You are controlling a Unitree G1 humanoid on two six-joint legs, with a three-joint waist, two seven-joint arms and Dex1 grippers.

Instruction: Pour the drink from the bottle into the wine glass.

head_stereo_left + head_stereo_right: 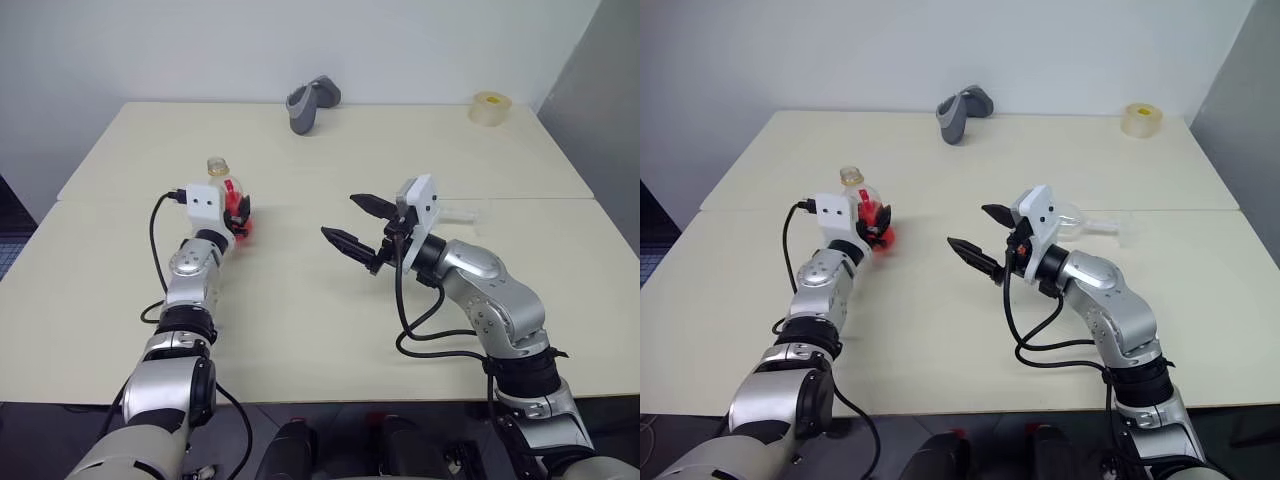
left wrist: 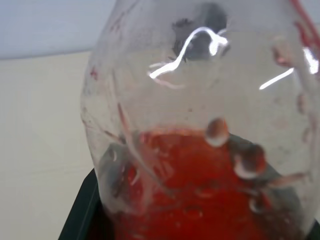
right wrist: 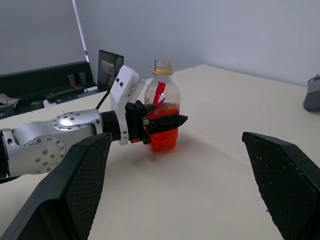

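The bottle (image 1: 226, 190) stands upright on the left half of the table (image 1: 300, 330), its yellowish neck uppermost and no cap showing on it in the right wrist view. The red-orange drink (image 2: 200, 195) fills its lower part. My left gripper (image 1: 238, 214) is shut on the bottle's lower body; the bottle (image 3: 163, 117) and that gripper (image 3: 161, 123) also show from the right wrist. My right gripper (image 1: 338, 217) hangs open and empty above the table's middle, pointing towards the bottle. The wine glass (image 1: 1082, 222) seems to lie on its side behind my right wrist, partly hidden by it.
A grey object (image 1: 312, 103) lies at the table's far edge, and a roll of tape (image 1: 490, 108) sits at the far right corner. A seam (image 1: 520, 198) crosses the tabletop. A dark screen (image 3: 109, 64) stands beyond the table's left side.
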